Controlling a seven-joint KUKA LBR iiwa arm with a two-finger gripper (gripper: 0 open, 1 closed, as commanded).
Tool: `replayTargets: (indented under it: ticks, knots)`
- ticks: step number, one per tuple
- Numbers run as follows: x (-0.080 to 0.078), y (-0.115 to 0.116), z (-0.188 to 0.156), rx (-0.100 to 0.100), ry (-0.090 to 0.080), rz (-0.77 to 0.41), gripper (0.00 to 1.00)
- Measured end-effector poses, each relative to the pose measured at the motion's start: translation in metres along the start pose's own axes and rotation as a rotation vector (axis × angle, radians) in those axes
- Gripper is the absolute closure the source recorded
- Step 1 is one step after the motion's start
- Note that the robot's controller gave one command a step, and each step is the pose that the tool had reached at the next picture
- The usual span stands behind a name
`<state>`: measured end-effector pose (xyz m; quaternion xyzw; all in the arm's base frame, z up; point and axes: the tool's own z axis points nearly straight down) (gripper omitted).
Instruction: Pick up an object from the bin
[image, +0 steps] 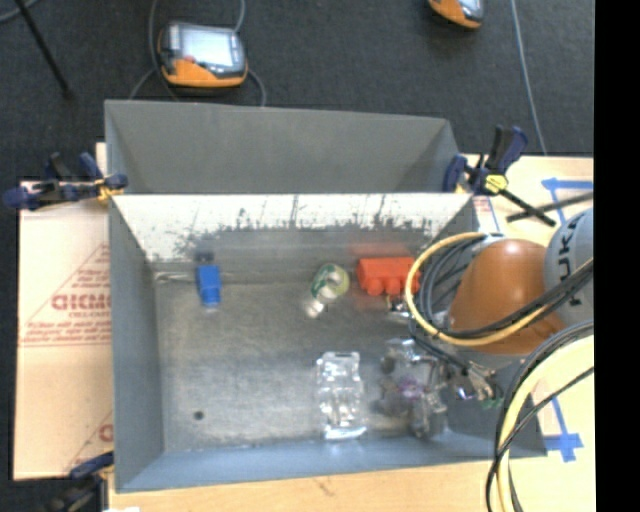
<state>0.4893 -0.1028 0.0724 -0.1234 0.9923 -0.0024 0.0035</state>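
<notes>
Grey metal bin (135, 330) seen from above. The arm, with its orange wrist cover (505, 290) and looped cables, enters from the right. The pincer (415, 400) sits low over the near right part of the floor, just right of a clear plastic piece (339, 395), the nearest thing to it. Whether the pincer is wide, narrow or holding anything cannot be told. Along the far wall lie a red block (383, 274), a small green-and-white bottle (326, 286) and a blue block (208, 283), well apart.

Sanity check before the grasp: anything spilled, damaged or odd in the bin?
Nothing stands out. The blue block, green-and-white thing, red block and clear plastic piece lie apart on the bin floor; the gripper sits low at its right.
</notes>
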Motion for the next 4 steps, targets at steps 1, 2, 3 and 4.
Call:
replayTargets:
  ticks: [1,2,3,4]
  knots:
    - [0.0,0.0,0.0,0.0,0.0,-0.001,1.0]
    - [-0.002,-0.002,-0.034,-0.001,0.0,0.004,1.0]
    - [-0.003,-0.004,-0.069,-0.001,0.001,0.009,1.0]
    - [-0.004,-0.006,-0.093,-0.001,0.001,0.016,1.0]
